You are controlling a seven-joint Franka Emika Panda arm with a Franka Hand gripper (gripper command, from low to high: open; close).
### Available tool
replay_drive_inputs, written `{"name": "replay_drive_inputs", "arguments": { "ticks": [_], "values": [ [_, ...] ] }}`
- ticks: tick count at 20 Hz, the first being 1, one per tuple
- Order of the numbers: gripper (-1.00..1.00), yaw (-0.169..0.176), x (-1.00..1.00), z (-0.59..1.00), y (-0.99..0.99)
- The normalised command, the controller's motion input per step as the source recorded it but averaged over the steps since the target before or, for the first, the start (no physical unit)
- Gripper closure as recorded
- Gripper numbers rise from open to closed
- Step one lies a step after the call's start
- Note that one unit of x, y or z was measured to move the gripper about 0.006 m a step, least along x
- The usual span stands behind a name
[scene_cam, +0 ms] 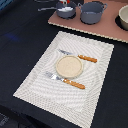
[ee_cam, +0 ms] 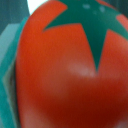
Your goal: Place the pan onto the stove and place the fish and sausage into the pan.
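Note:
The tomato (ee_cam: pixel 65 75), a red-orange lump with a green star top, fills the wrist view very close to the camera. It does not show in the exterior view, nor does my gripper or arm. A grey-teal finger (ee_cam: pixel 9 55) shows pressed against the tomato's side, so the gripper holds it. The small blue-grey pan (scene_cam: pixel 65 10) stands on the pinkish-brown stove (scene_cam: pixel 107 29) at the far end, its thin handle pointing to the exterior view's left. The white fish (scene_cam: pixel 65 8) lies in the pan.
A larger grey two-handled pot (scene_cam: pixel 93 13) stands on the stove beside the pan. Another round vessel (scene_cam: pixel 123 18) sits at the exterior view's right edge. A pale striped placemat (scene_cam: pixel 35 80) holds a round plate (scene_cam: pixel 68 65), a knife (scene_cam: pixel 80 57) and a fork (scene_cam: pixel 67 81).

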Motion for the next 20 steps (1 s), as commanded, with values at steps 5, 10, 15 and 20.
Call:
{"name": "replay_drive_inputs", "arguments": {
  "ticks": [5, 10, 15, 20],
  "values": [
    [-1.00, -0.011, 0.08, 0.03, 0.41],
    [-1.00, -0.028, 0.15, 0.54, 0.16],
    [-1.00, -0.086, 0.22, 0.90, -0.64],
    [-1.00, -0.019, 0.16, 0.67, -0.87]
  ]
}}
